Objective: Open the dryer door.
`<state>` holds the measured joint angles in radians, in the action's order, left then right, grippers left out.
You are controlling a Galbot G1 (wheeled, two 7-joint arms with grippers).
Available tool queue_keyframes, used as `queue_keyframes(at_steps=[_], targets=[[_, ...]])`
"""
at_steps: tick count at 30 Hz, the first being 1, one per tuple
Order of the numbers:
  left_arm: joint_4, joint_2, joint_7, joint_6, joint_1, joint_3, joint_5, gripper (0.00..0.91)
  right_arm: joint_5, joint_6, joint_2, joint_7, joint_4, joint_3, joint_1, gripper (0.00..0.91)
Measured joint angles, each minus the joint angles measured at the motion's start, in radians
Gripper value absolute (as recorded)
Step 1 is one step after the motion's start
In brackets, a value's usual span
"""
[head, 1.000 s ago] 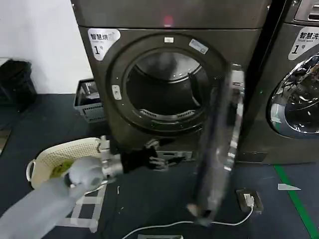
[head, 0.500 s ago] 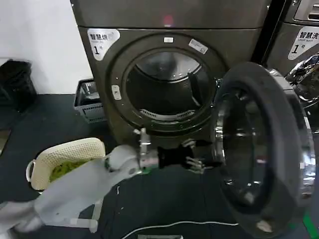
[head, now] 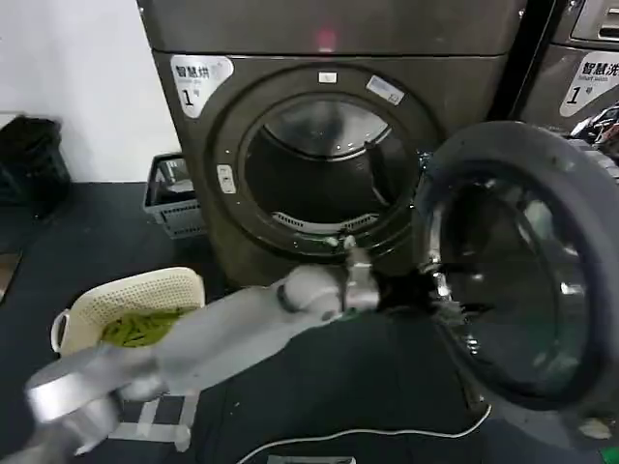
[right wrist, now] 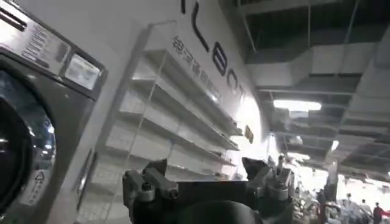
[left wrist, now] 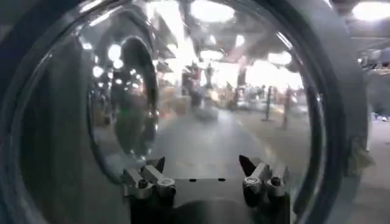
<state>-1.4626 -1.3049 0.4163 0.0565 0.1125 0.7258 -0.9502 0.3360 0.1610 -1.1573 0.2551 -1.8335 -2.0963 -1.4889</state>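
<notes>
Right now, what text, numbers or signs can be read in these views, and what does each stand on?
"智慧烘" with "1": white sticker at the upper left of the dryer front.
"智慧洗" with "1": white sticker on the neighbouring machine.
"LBOT", partly cut off: large letters on the wall in the right wrist view.
Smaller wall characters, small labels around the drum opening: too blurred to read.

the dryer door [head: 527, 266] hangs swung wide open at the drum opening's right; grey plastic inner side faces the camera; dark tinted glass centre.
</notes>
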Motion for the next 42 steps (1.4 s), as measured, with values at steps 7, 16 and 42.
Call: queue_keyframes(at_steps=[7,16,42], targets=[[0.103,-0.111,-0.032,-0.034,0.005,0.01,0.092,0.907,0.002,-0.009,0.008,0.006,-0.005,-0.008,-0.001,0.907],[0.205,-0.198,-0.129,-0.129,-0.016,-0.001,0.178,0.907,-0.001,-0.022,0.013,0.017,0.007,-0.006,0.005,0.907],[0.263,-0.213,-0.261,-0.385,-0.033,0.01,0.27,0.907,0.01,-0.054,0.037,0.03,0.052,-0.04,-0.021,0.907]])
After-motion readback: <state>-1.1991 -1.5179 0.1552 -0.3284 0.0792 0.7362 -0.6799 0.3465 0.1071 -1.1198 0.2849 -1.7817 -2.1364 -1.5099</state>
